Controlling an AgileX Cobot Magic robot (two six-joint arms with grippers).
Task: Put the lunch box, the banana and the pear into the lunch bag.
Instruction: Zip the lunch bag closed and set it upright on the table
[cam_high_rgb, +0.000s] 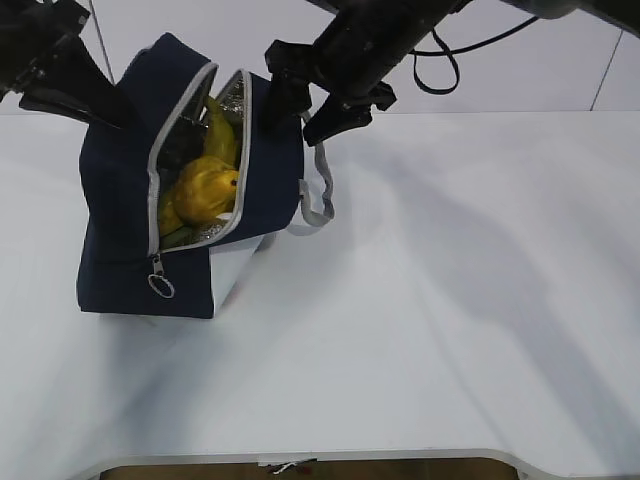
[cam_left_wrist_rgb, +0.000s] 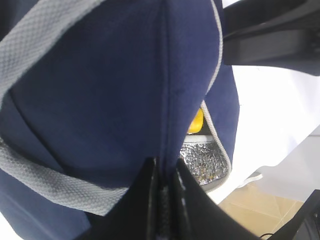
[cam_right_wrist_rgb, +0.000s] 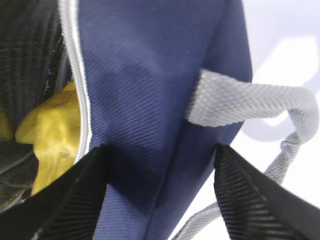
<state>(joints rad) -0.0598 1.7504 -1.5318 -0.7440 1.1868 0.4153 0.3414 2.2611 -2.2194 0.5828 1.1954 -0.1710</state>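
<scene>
Inside the bag, the pear (cam_high_rgb: 207, 190) shows; left tool (cam_left_wrist_rgb: 164, 200) pinches the lunch bag (cam_left_wrist_rgb: 110, 100), right tool (cam_right_wrist_rgb: 160, 195) wide.

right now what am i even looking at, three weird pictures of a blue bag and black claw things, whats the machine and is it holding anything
This is a robot with two arms, each ending in a two-fingered gripper. The wide picture is taken from in front of the white table; the other two come from small cameras on each arm's wrist, so they look past the gripper fingers.

On the table stands a navy lunch bag, unzipped. Inside you can see a banana and a yellow pear against the silver lining.

The left gripper is shut on a fold of the bag's fabric, holding that side up. The right gripper has its fingers spread wide on either side of the bag's other wall, next to a grey handle; it does not seem to be pinching it.

A lunch box is not clearly visible in these views.
</scene>
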